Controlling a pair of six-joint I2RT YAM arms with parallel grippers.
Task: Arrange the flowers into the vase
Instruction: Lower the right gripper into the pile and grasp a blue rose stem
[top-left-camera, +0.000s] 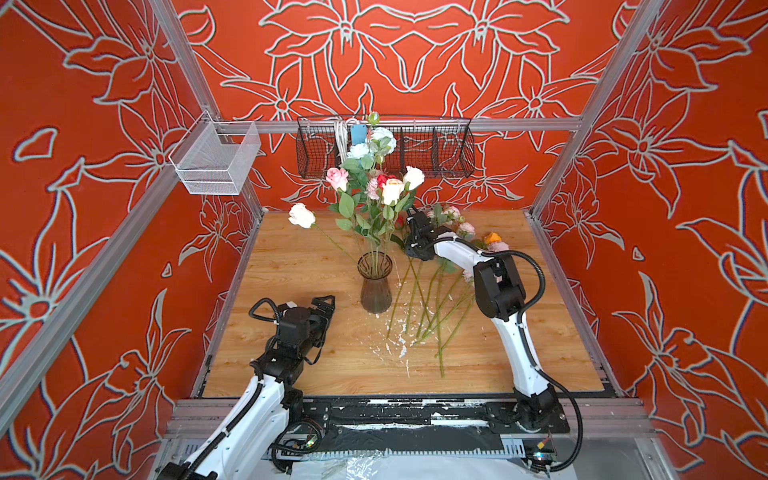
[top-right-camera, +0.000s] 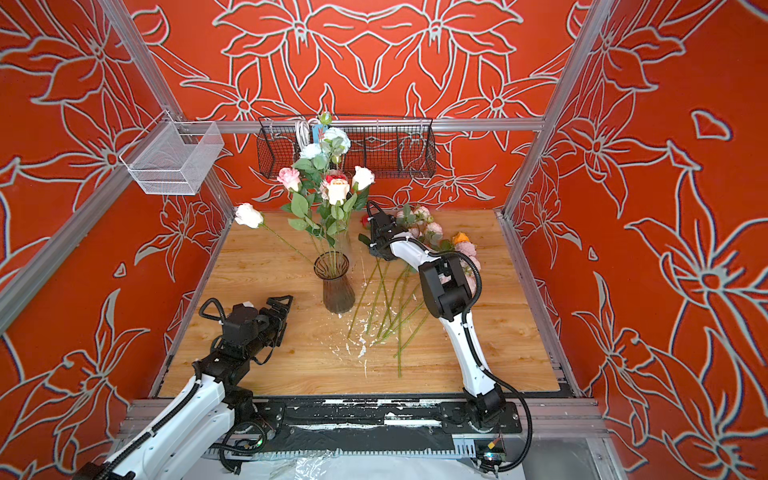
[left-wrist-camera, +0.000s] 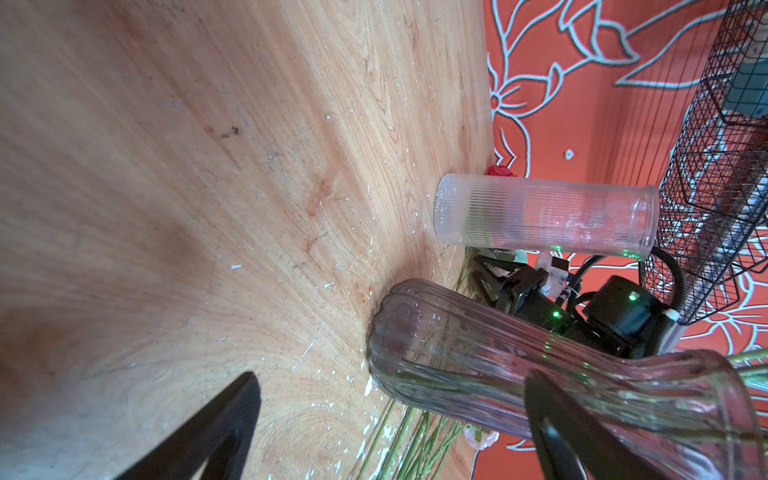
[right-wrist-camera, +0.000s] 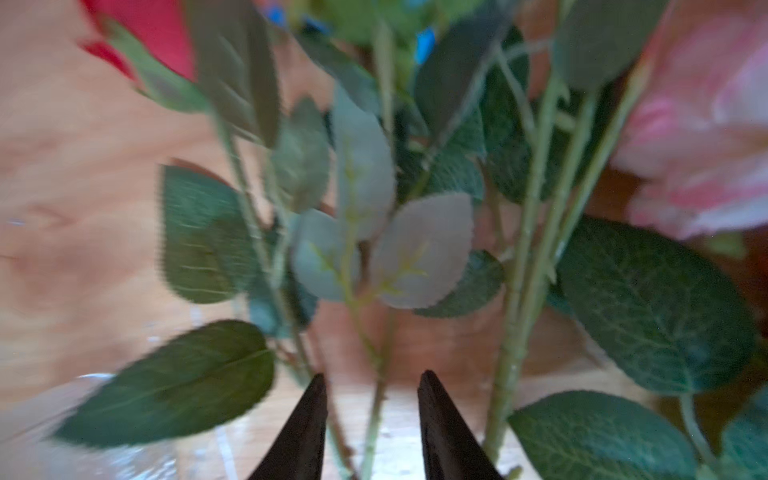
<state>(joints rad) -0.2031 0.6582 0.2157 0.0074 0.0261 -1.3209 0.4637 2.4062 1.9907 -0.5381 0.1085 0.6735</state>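
Flowers: several standing in the vase, the rest lying on the table beside it; light, wiry, probably best pinched below the leaves; right gripper parted around a stem, left gripper wide, empty.

Two vases: smoky vase, clear vase; two baskets: white basket, black basket; two arms; flowers overlap, uncountable
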